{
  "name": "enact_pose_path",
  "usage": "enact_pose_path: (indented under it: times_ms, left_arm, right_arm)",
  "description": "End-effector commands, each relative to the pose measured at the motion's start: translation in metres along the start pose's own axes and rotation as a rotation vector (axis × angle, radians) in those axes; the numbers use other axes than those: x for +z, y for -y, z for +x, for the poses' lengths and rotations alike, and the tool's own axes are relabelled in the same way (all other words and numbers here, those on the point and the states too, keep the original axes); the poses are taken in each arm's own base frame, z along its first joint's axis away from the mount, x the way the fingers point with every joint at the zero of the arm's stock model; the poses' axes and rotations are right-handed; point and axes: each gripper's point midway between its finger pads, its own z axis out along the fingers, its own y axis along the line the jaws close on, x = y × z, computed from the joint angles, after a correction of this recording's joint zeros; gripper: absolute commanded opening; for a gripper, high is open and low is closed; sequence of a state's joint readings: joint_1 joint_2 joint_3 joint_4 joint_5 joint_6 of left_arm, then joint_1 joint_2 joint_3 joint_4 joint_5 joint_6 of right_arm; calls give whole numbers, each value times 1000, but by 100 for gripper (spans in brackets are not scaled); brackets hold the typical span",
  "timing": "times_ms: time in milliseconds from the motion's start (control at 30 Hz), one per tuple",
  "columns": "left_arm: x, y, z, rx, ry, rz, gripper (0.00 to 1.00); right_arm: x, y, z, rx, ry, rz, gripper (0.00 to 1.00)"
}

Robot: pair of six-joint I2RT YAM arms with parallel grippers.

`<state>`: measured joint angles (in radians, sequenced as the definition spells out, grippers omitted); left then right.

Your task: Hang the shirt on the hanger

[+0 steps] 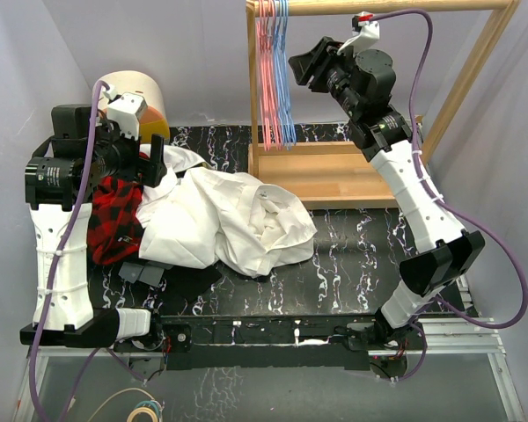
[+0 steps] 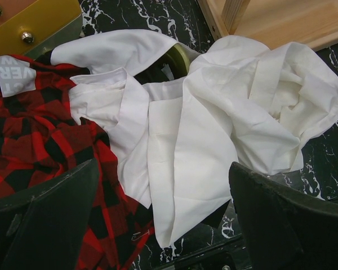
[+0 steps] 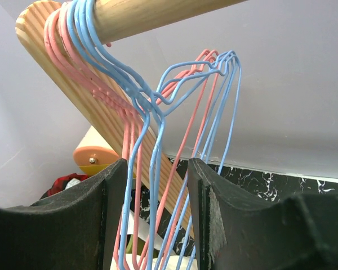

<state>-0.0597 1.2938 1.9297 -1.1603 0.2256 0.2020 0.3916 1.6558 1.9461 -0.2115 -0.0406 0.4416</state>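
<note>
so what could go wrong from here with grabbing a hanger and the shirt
1. The blue hangers and pink hangers hang bunched together on the rod, and wires of both colours run between the open fingers of the right gripper. Closing here may catch a pink one, or several at once.
2. The shirt lies crumpled and overlaps the plaid garment beneath the open left gripper, so a pinch near that edge could lift both.
</note>
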Motion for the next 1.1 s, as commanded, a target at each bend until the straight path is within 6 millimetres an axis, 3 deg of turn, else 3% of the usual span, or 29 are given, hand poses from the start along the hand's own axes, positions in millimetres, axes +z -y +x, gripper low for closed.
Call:
enact_pose_path:
  times_ms: [0, 633, 1067]
  left_arm:
    - [-2, 3, 3, 2, -4, 21, 97]
    - [-5, 9, 2, 2, 3, 61, 97]
    - [-4, 10, 4, 8, -4, 68, 97]
  right_arm:
    - [-7, -18, -25, 3, 66, -61, 50]
    - [9, -17, 0, -6, 11, -53, 44]
    - [10, -4, 1, -24, 24, 7, 37]
